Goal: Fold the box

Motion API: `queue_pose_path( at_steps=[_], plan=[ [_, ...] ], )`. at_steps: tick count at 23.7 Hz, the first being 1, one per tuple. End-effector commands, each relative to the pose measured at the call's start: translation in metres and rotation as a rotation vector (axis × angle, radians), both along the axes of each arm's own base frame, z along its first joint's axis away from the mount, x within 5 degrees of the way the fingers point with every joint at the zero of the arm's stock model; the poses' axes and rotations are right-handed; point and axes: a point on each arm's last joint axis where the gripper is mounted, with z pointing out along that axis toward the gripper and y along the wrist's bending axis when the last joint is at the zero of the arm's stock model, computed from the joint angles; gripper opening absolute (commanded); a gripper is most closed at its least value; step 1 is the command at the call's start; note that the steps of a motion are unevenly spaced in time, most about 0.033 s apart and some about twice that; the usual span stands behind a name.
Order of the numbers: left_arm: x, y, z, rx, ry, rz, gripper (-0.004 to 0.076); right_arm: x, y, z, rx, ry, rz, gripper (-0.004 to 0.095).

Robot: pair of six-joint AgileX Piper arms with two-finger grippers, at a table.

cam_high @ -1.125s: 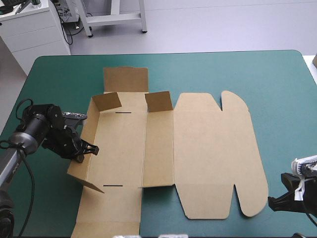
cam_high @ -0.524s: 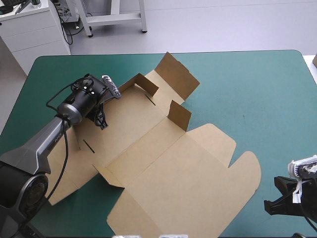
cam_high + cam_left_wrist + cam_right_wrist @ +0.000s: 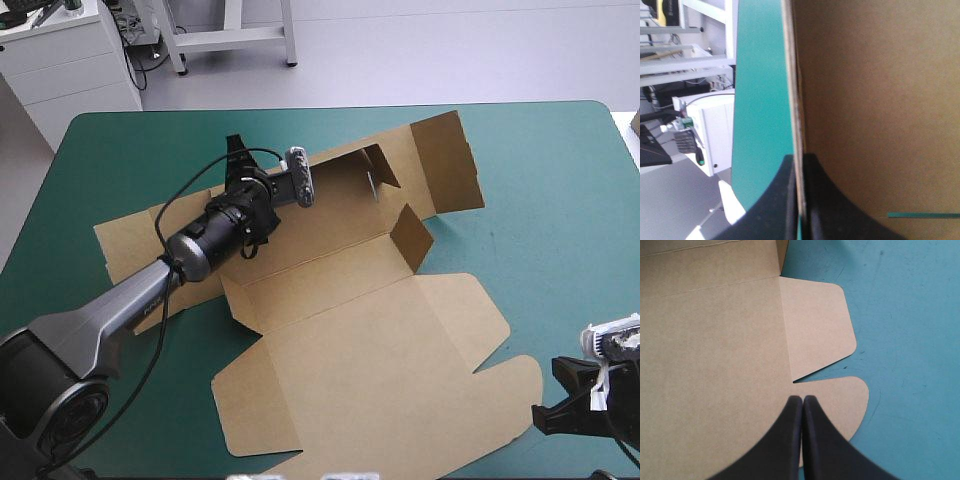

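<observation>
The left pincer [image 3: 800,167] pinches an edge of the box [image 3: 350,330]; the right pincer [image 3: 802,401], pressed together, points over its rounded flap [image 3: 842,400].

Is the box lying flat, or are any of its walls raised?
Partly raised: the box has two small flaps upright near its far end; its wide lid panel lies flat.

1. left gripper [image 3: 801,162]: from the high view its tips are buried behind its own wrist, right at the box [image 3: 370,340] wall.
2. right gripper [image 3: 802,401], off the box's rounded flap, has its jaws in plain view there.
</observation>
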Motion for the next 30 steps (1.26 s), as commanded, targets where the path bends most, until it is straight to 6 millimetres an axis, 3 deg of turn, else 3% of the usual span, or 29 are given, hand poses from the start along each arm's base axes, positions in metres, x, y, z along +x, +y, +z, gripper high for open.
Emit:
queue_pose_path(
  at_steps=[1, 8, 11, 16, 20, 25, 30],
  plan=[
    [-0.021, -0.012, 0.020, -0.009, -0.160, -0.092, -0.0032, 0.003, 0.003, 0.009, 0.034, -0.054, 0.007, -0.0018],
    [-0.062, -0.023, 0.008, 0.014, -0.405, -0.198, -0.0032, 0.002, 0.006, 0.009, 0.066, -0.043, 0.026, -0.0018],
    [-0.090, -0.026, -0.002, 0.032, -0.532, -0.280, -0.0032, 0.002, 0.006, 0.010, 0.072, -0.042, 0.021, -0.0018],
    [-0.115, -0.028, -0.018, 0.075, -0.533, -0.283, -0.0032, 0.002, 0.006, 0.010, 0.084, -0.040, 0.009, -0.0018],
    [-0.139, -0.045, -0.017, 0.053, -0.551, -0.353, -0.0032, 0.002, 0.005, 0.010, 0.089, -0.039, 0.000, -0.0018],
    [-0.149, -0.048, -0.017, -0.009, -0.497, -0.474, -0.0032, 0.002, 0.005, 0.010, 0.095, -0.036, -0.004, -0.0018],
    [-0.151, -0.037, -0.013, 0.017, -0.521, -0.452, -0.0032, 0.002, 0.005, 0.010, 0.095, -0.036, -0.004, -0.0018]
  ],
)
